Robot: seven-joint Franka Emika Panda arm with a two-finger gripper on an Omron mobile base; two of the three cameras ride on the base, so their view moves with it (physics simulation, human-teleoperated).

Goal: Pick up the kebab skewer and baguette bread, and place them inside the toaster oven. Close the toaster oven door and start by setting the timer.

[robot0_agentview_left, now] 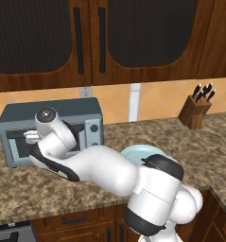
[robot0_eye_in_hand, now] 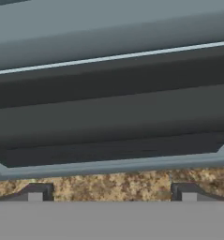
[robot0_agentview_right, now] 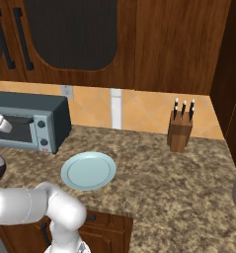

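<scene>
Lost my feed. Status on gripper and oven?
Gripper open, empty, close against the oven front. Oven door looks shut. Plate bare; skewer and bread not sighted. Nothing blocking.

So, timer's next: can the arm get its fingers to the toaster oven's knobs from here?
Probably yes. The open fingers sit close at the toaster oven front, and the knobs lie just beside them on the same face, with nothing standing before them.
</scene>
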